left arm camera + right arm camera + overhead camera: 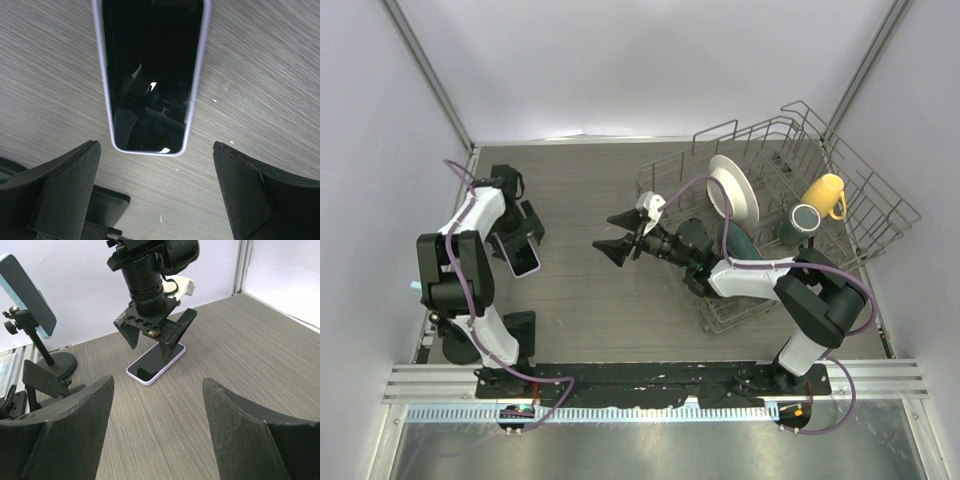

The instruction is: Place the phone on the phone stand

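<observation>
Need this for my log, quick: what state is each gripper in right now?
Left gripper: open, holding nothing, fingers either side of the phone below it.
Right gripper: open, holding nothing.

Both arms [485, 215] have white shells [745, 278], black joints [695, 240] and looping purple cables [682, 187]; left gripper [155, 143] and right gripper [158, 380] carry broad matte black wedge fingers [65, 435], lightly scuffed

Overhead view and both wrist views share the phone [525, 259].

Wire dish rack [876, 210] with white plate [735, 190], yellow mug [825, 193], dark cup [803, 220]
</observation>
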Controlling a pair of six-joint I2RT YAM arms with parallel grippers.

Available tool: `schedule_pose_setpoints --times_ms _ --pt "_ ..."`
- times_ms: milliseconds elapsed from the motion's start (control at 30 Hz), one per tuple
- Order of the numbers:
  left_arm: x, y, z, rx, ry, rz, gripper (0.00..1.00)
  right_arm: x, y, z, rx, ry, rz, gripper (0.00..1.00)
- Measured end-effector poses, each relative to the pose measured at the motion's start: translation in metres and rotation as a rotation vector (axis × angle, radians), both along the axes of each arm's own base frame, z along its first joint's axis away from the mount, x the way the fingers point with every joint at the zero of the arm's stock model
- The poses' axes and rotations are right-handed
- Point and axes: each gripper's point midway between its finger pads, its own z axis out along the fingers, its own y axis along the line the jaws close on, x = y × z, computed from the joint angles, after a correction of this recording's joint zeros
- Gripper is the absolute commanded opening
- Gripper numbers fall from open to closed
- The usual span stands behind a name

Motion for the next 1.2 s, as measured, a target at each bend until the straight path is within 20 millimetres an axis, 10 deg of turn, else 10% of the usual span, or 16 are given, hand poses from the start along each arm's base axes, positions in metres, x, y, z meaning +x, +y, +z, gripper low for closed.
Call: schedule_pose_setpoints --times_ms 267,933,1200 --pt "-0.016 0.035 -0.027 -0.054 0.035 0.093 1.00 -0.001 -0.007 0.000 0.028 0.022 0.019 0.76" --pt "0.004 0.022 -0.050 -0.113 0.014 0.047 0.99 -0.004 -0.006 0.003 0.040 0.018 0.037 0.76" --pt "0.009 0.019 -0.049 -0.097 0.020 0.051 0.09 0.002 -0.008 -0.005 0.014 0.045 0.005 0.75"
